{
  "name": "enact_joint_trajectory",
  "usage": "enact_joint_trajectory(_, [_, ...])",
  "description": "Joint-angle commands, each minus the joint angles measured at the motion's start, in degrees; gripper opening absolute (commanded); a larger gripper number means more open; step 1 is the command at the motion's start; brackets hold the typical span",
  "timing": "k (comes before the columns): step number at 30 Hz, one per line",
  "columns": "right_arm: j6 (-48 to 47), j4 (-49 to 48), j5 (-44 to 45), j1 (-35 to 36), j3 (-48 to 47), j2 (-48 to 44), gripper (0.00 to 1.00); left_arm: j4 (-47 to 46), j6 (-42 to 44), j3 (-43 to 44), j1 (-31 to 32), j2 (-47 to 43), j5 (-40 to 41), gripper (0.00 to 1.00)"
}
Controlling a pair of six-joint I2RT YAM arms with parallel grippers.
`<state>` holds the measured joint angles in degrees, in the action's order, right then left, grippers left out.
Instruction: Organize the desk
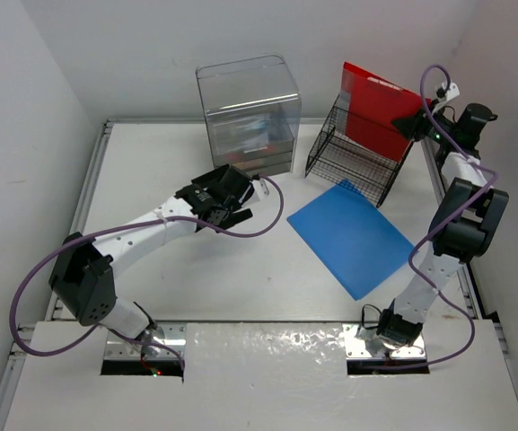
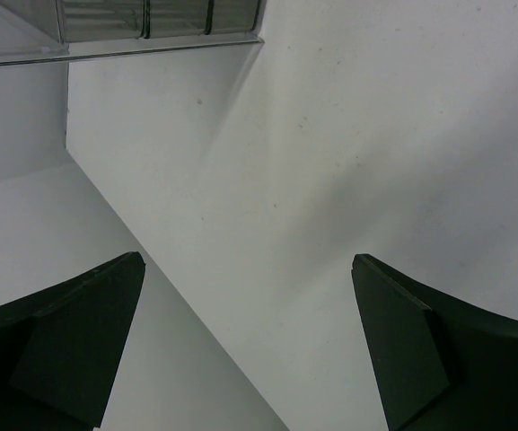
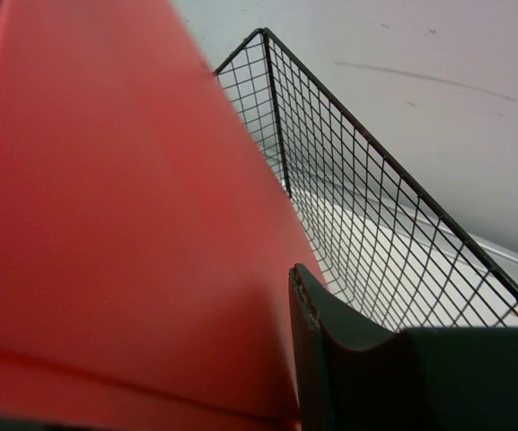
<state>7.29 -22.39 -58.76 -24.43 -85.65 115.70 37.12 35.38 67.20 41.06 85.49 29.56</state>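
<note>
A red folder [image 1: 377, 106] is showing plain colour at the far right corner, above a rack [image 1: 353, 162] of black grid mesh. A blue folder [image 1: 353, 235] is lying plain on the white desk [image 1: 223, 278]. Purple cables [image 1: 16, 296] are looping round white-and-black arms [image 1: 142, 235].

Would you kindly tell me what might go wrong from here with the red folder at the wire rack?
The red folder, held by one edge in the right gripper, is tilted over the wire rack; it may catch on the mesh or slip. The blue folder lies with a corner by the rack's foot, so a pushed rack could shove it. The purple cable loops close to the red folder and might snag.
</note>
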Motion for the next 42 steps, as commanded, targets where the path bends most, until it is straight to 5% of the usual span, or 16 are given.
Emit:
enact_joint_trajectory(1, [-1.31, -1.43, -1.53, 1.13, -1.98, -1.44, 0.3, -1.35, 0.31, 2.15, -0.89, -0.06, 1.11, 1.0])
enact_joint_trajectory(14, [5.97, -9.06, -4.25, 1.05, -1.19, -3.82, 0.01, -2.14, 0.92, 1.62, -0.98, -0.15, 0.94, 1.0])
enact_joint_trajectory(24, [22.59, -25.68, -7.6, 0.69, -0.66, -1.45, 0.0, -3.28, 1.45, 0.92, -0.98, -0.59, 0.85, 1.0])
enact_joint_trajectory(31, [20.92, -20.76, -5.57, 0.17, -0.84, 0.93, 0.04, -3.81, 1.63, 0.21, -0.98, -0.85, 1.02, 1.0])
enact_joint_trajectory(34, [15.58, -10.8, -2.77, 0.17, -2.58, 0.32, 0.05, -4.08, 1.54, 0.04, -1.07, -1.2, 1.11, 1.0])
enact_joint_trajectory(37, [6.1, 3.25, 2.74, 0.34, -4.35, -1.26, 0.27, -4.34, 1.54, -0.14, -1.07, -1.29, 1.02, 1.0])
enact_joint_trajectory(38, [0.15, 7.15, 4.86, 0.43, -4.44, -1.79, 0.42, -4.43, 1.54, -0.23, -0.98, -1.29, 1.02, 1.0])
enact_joint_trajectory(42, [-6.59, 17.99, 16.12, 0.96, -3.65, -4.69, 0.63, -4.43, 1.63, -0.23, -1.07, -1.29, 1.02, 1.0])
